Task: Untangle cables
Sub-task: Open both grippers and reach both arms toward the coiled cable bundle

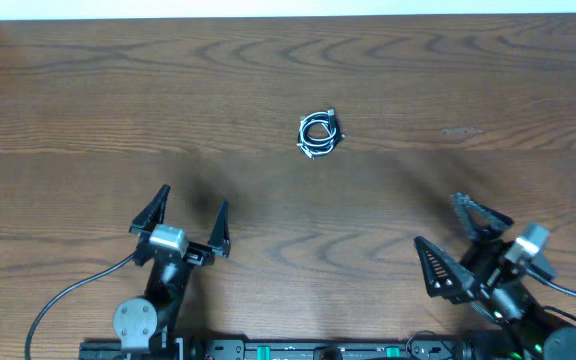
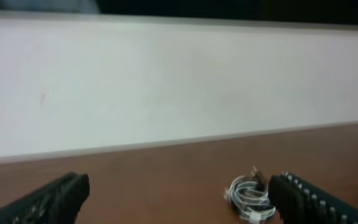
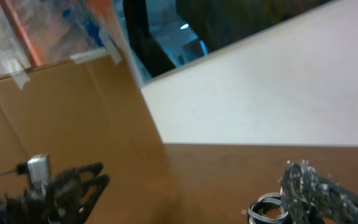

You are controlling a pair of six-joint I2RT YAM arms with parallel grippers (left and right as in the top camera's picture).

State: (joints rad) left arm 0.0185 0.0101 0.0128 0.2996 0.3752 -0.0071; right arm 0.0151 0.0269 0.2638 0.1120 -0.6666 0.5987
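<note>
Wood-grain table [image 1: 88,100] carries everything, and we judge the task not yet begun: nothing is pulled apart. Our left gripper [image 1: 195,196] and right gripper [image 1: 436,220] both stand spread wide and empty near the front edge. The cables [image 1: 318,133] lie as one small knot mid-table, well apart from both, ahead and between them.

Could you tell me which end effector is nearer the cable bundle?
Left, narrowly. In the overhead view, the left end effector is below-left of the cable bundle, the right end effector below-right.
</note>
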